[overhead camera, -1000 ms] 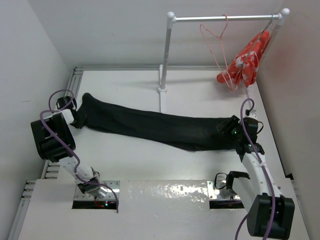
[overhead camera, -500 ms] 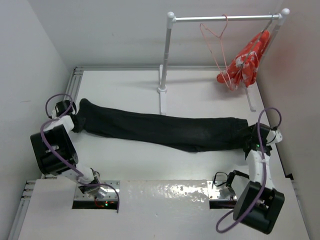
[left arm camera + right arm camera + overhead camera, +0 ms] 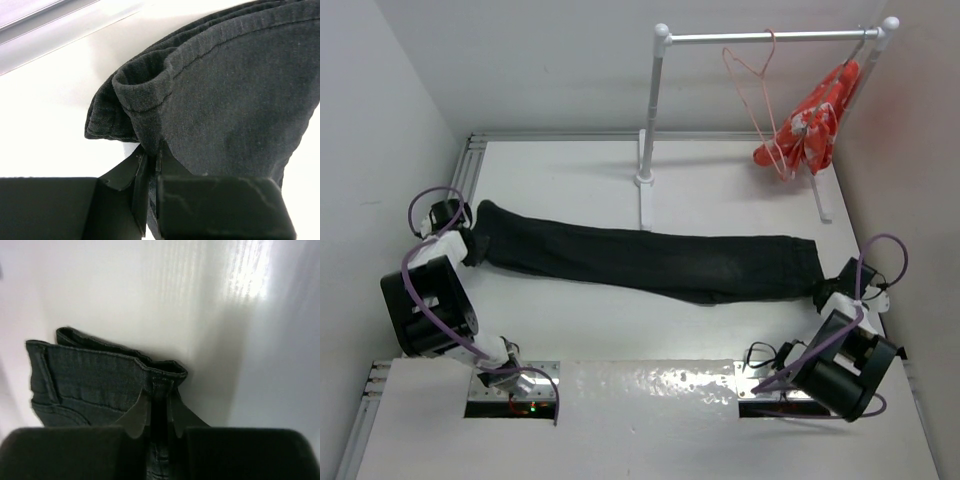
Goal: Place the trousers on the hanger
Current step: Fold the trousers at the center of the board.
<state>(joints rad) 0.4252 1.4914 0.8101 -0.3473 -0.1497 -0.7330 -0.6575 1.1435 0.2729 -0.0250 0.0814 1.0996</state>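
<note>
Trousers (image 3: 650, 260), black matte woven cloth with stitched hems, lie stretched flat on the white worktop (image 3: 720, 170) in front of the rail (image 3: 770, 37), likely tensioned for draping over the thin pink wire hanger (image 3: 748, 100) hooked on that rail. Left tool (image 3: 150, 155) pinches the leg hem, right tool (image 3: 159, 400) pinches the waistband, one at each end.

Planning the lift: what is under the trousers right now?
Only white table shows around the trousers, stretched flat between the left gripper and right gripper, each shut on an end. Anything beneath the cloth is covered.
</note>
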